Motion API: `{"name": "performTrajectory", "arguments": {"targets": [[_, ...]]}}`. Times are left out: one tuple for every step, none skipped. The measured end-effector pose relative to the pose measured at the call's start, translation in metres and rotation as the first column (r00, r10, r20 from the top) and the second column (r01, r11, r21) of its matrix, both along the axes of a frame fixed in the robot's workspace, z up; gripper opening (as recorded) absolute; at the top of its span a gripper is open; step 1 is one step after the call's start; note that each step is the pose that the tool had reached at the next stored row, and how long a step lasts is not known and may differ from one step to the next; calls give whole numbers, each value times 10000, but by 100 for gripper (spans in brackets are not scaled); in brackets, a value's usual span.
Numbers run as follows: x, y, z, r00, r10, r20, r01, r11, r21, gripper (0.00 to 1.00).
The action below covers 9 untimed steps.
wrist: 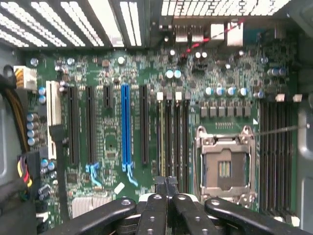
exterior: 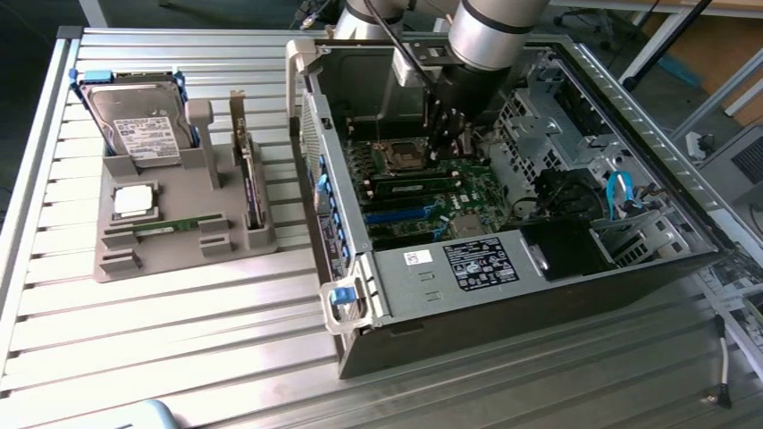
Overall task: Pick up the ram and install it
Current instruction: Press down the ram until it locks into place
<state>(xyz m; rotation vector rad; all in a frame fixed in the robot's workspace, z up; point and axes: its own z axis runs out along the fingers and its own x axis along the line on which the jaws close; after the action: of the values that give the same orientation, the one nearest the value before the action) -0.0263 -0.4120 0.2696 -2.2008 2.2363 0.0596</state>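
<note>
An open computer case (exterior: 501, 277) lies on the ribbed metal surface (exterior: 179, 340), and its green motherboard (wrist: 112, 122) shows an empty processor socket (wrist: 224, 169) and one blue expansion slot (wrist: 125, 125). At the exterior view's left, a grey holder tray (exterior: 179, 246) carries a hard drive (exterior: 138, 125), a square silver processor chip (exterior: 134, 201) and a dark expansion card (exterior: 250, 183) standing on edge.

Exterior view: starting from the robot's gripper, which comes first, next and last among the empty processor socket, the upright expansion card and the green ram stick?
1. The processor socket: on the motherboard inside the case, right beside the gripper.
2. The expansion card: standing on edge in the grey tray, outside the case on the exterior view's left.
3. The ram: lying flat in the same tray, farther left.
</note>
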Motion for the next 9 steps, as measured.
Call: {"name": "performTrajectory", "arguments": {"targets": [[-21, 0, 0, 10000, 0, 0, 0, 10000, 0, 11], [-44, 0, -1, 10000, -1, 0, 1, 10000, 0, 11], [-68, 0, -2, 10000, -1, 0, 1, 10000, 0, 11], [-93, 0, -3, 10000, -1, 0, 1, 10000, 0, 11], [-122, 0, -3, 10000, 0, 0, 0, 10000, -1, 11], [-149, 0, -4, 10000, 0, 0, 0, 10000, -1, 11], [-176, 0, -5, 10000, -1, 0, 1, 10000, -1, 11], [-206, 0, -6, 10000, -1, 0, 1, 10000, 0, 11], [-234, 0, -6, 10000, -1, 0, 1, 10000, -1, 11]]}}
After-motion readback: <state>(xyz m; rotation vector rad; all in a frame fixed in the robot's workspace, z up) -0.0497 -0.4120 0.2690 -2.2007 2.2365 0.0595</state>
